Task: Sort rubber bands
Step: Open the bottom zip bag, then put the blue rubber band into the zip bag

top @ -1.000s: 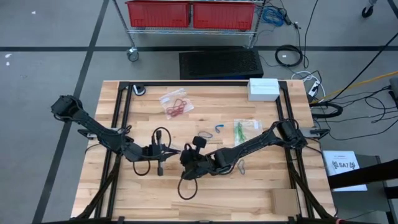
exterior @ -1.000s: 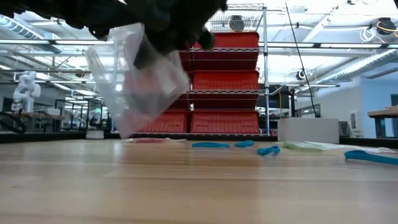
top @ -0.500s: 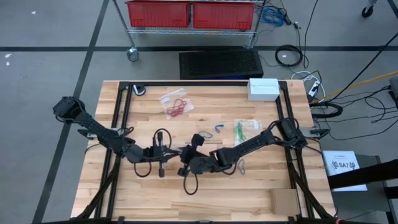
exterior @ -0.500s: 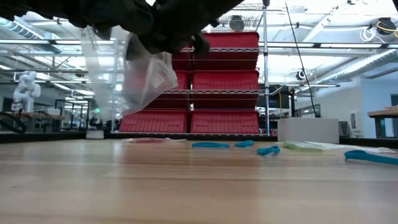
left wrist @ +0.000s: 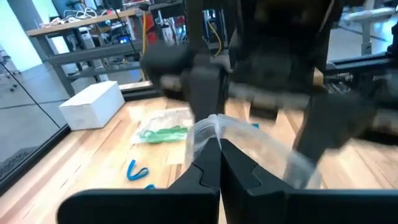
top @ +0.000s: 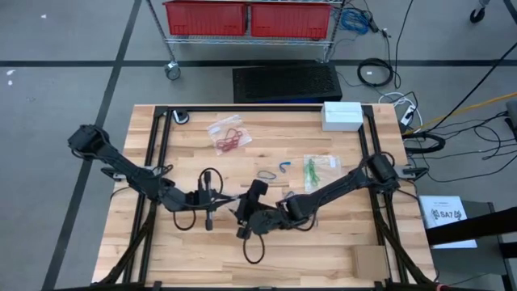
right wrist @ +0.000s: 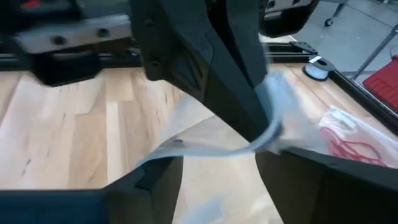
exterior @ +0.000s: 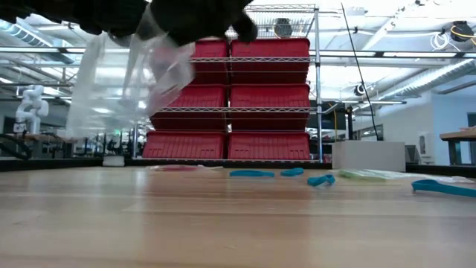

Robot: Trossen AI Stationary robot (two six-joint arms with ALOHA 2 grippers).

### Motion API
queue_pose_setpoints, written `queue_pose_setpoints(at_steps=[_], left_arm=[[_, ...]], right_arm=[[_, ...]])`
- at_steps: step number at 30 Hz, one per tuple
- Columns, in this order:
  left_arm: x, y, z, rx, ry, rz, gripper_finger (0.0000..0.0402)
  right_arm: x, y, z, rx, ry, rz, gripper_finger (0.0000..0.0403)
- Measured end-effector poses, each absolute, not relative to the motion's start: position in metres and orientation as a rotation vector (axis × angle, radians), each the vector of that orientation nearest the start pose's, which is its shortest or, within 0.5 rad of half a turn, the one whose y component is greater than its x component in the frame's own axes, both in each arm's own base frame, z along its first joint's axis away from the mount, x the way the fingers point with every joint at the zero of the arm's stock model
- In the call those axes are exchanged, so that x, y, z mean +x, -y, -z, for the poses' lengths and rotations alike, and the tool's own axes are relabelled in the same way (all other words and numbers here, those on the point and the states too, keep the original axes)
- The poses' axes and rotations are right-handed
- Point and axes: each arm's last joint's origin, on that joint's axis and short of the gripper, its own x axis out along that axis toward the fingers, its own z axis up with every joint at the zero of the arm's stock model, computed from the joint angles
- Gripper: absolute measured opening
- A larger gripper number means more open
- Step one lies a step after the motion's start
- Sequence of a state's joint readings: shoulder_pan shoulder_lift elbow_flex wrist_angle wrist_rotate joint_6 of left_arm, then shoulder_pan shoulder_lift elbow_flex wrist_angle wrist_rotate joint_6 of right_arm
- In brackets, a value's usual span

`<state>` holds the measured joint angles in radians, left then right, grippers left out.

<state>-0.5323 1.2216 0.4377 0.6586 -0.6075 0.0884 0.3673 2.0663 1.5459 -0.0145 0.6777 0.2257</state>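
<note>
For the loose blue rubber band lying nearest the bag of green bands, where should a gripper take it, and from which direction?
The blue rubber band lies flat and clear of the green-band bag. Best to come straight down from above and pinch across one strand near its curved end; it looks too thin and floppy for a side approach along the table.

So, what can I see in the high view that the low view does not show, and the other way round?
Only the high view shows the white box's top and both arms meeting mid-table, left claw against right claw. Only the low view shows the clear bag hanging above the table. Both show blue rubber bands lying loose on the wooden table.
</note>
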Motion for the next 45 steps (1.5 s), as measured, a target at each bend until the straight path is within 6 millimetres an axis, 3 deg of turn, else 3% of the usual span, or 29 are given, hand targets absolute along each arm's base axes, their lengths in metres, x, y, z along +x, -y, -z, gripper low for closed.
queue_pose_setpoints(at_steps=[16,21,25,28,32,36,41,45], left_arm=[[0.209,0.104,-0.203,0.21,-0.185,-0.078,0.0],[0.207,0.102,-0.203,0.225,-0.21,-0.076,0.0],[0.199,0.104,-0.21,0.218,-0.202,-0.044,0.0],[0.192,0.106,-0.216,0.216,-0.186,-0.017,0.0],[0.185,0.106,-0.219,0.218,-0.186,0.002,0.0],[0.182,0.104,-0.216,0.227,-0.201,0.004,0.0],[0.182,0.104,-0.215,0.222,-0.202,0.005,0.0],[0.182,0.104,-0.215,0.221,-0.202,0.01,0.0]], right_arm=[[0.38,-0.168,-0.285,-0.097,-0.527,0.29,0.0197],[0.359,-0.158,-0.29,-0.148,-0.635,0.38,0.0197],[0.348,-0.124,-0.268,-0.054,-0.884,0.537,0.0197],[0.344,-0.096,-0.241,-0.031,-0.993,0.646,0.0197],[0.343,-0.057,-0.197,0.069,-1.068,0.672,0.0197],[0.343,-0.02,-0.161,0.18,-1.033,0.656,0.0198],[0.336,0.02,-0.144,0.234,-1.017,0.719,0.0222],[0.329,0.039,-0.137,0.261,-1.034,0.767,0.0249]])
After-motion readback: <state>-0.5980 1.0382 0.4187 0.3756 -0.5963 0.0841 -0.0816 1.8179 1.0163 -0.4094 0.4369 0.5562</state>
